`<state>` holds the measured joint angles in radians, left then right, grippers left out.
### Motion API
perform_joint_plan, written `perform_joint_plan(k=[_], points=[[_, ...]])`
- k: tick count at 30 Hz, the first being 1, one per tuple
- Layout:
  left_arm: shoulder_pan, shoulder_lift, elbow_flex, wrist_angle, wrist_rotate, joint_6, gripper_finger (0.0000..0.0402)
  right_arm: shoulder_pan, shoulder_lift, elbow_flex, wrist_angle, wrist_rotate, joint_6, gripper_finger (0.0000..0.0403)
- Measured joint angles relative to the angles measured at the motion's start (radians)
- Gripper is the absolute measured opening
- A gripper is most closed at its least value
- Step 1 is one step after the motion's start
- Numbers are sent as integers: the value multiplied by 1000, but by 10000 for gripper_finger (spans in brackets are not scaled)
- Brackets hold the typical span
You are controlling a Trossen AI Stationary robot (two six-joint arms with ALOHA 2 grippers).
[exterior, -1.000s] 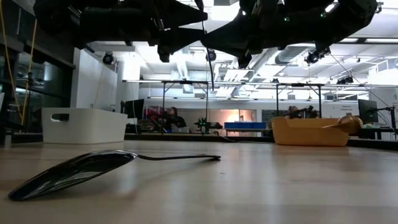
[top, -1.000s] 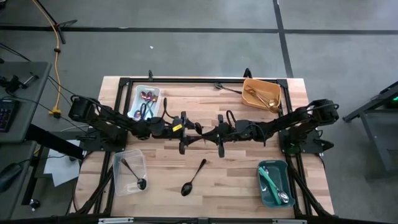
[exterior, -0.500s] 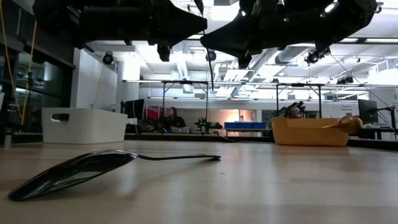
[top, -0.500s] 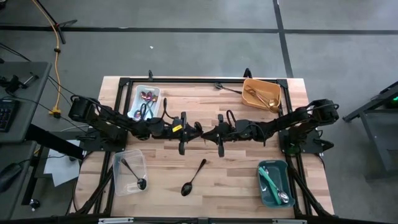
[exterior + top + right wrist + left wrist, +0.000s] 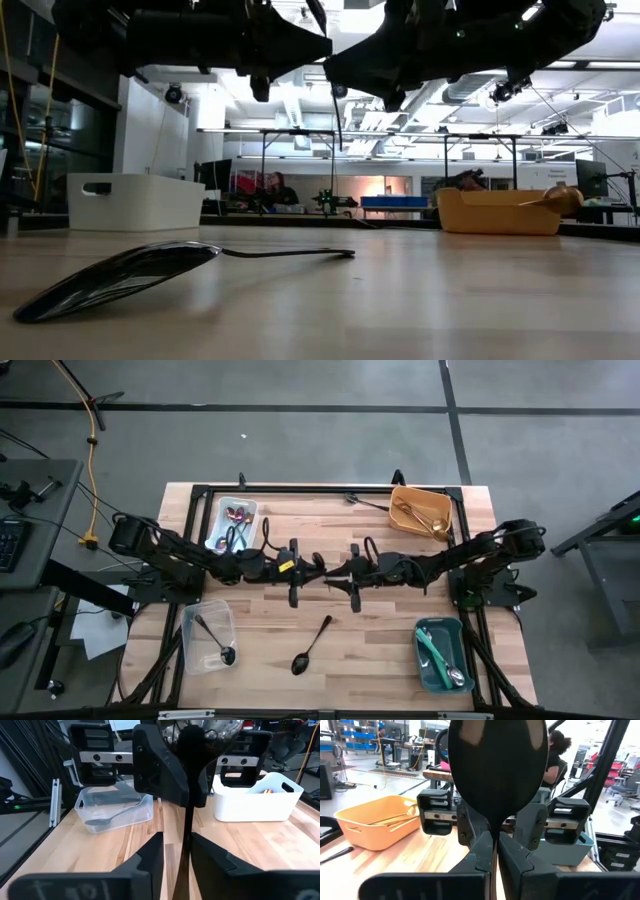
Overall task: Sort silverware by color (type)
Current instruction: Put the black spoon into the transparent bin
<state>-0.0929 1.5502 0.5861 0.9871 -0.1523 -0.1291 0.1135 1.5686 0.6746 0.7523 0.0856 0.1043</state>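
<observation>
Left gripper (image 5: 318,569) closed since one second ago, now clamped on black spoon (image 5: 496,767) held above table (image 5: 380,640) centre; right gripper (image 5: 334,570) loosened, fingers (image 5: 150,852) narrowly parted either side of spoon handle, contact cannot be told. Both grippers tip to tip, well above wood. Second black spoon (image 5: 311,645) flat on table, near front edge. Clear bin (image 5: 207,637): one black spoon. White bin (image 5: 232,525): rainbow pieces. Orange bin (image 5: 420,511): gold pieces. Teal bin (image 5: 441,654): teal-handled pieces.
</observation>
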Motion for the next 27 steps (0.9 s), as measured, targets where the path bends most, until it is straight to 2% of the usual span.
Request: perform_joint_plan(k=[4,12,20,27], points=[[1,-27,0,-52,-8,19,4,0,-25,0,-42,-3,-7,104],[-5,-187,-36,-299,-125,95,3,6,-107,0,-198,17,-11,118],[-49,-438,-195,-315,-121,194,3,54,-133,0,-258,124,-59,119],[-58,-596,-291,-312,-119,194,3,59,-133,0,-257,150,-58,119]])
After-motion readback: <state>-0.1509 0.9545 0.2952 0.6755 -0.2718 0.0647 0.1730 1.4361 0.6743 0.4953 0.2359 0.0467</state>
